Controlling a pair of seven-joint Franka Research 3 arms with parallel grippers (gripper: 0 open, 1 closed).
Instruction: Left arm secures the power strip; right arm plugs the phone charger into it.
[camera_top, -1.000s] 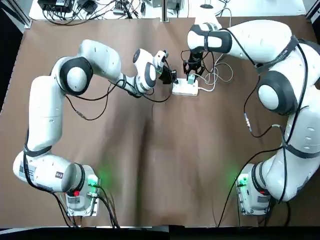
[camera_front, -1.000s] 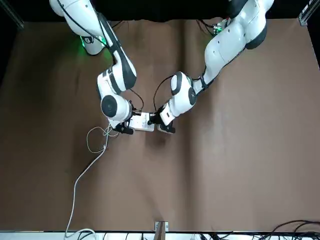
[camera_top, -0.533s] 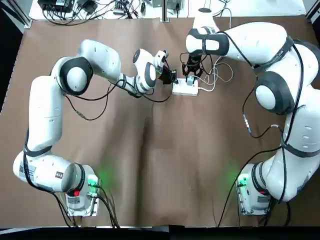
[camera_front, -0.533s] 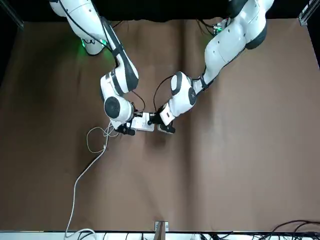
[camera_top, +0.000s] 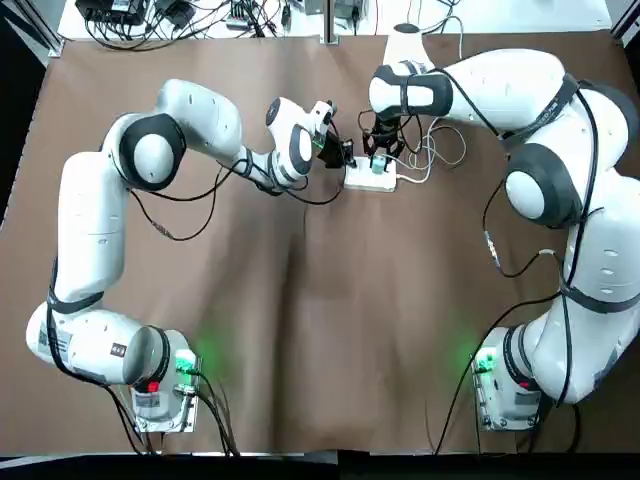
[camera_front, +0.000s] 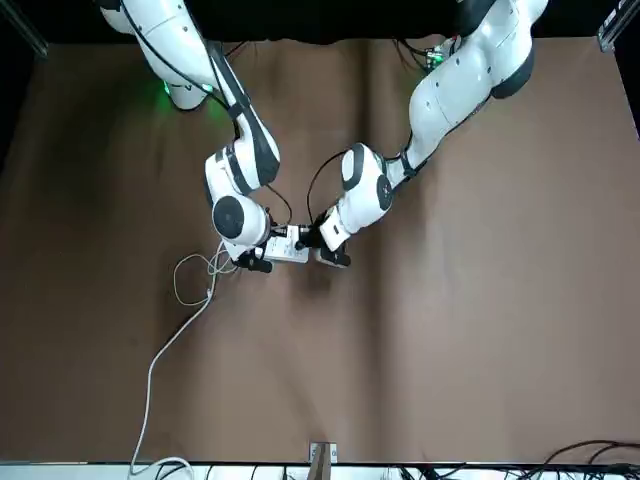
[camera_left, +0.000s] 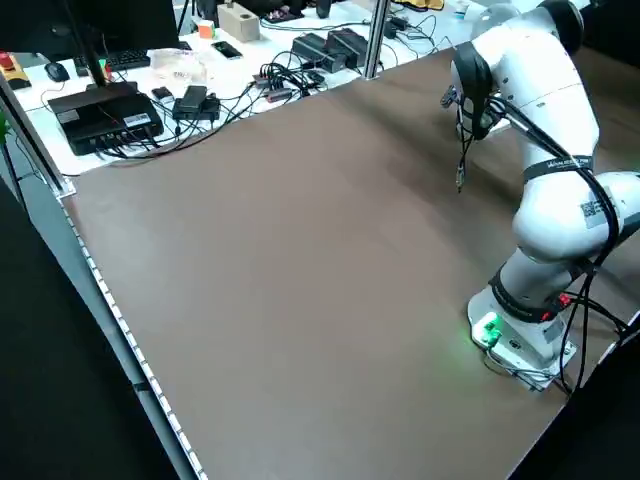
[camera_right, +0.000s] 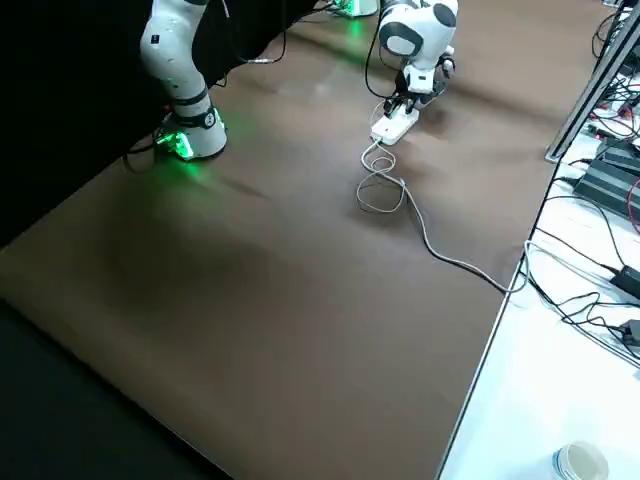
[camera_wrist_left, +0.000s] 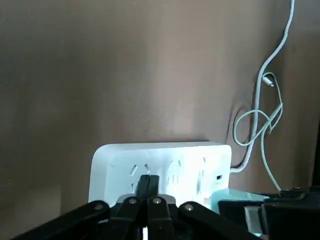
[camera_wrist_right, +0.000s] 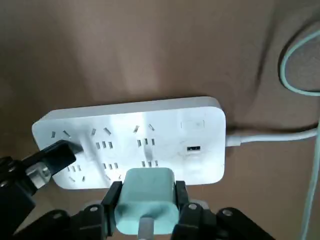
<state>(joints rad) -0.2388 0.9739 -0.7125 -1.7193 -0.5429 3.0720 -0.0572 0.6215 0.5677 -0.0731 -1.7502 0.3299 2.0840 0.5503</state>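
Note:
The white power strip (camera_top: 370, 179) lies flat on the brown table at the far middle, its cord (camera_right: 400, 195) looping away. My left gripper (camera_top: 345, 156) is shut, its joined fingertips (camera_wrist_left: 148, 184) pressing down on the power strip (camera_wrist_left: 165, 162) near one end. My right gripper (camera_top: 378, 160) is shut on the teal phone charger (camera_wrist_right: 145, 200), held right at the face of the power strip (camera_wrist_right: 130, 132), over the sockets along one long edge. Whether its prongs are in a socket is hidden. In the front view both grippers flank the power strip (camera_front: 290, 246).
The strip's cord and a thin pale cable (camera_top: 432, 150) lie looped on the table beside the right wrist, the cord running off toward the far edge (camera_front: 160, 370). Cables and electronics (camera_left: 110, 105) crowd the white bench beyond the table.
My right gripper has come down a little toward the strip, carrying the charger. The left gripper and the strip have stayed where they were.

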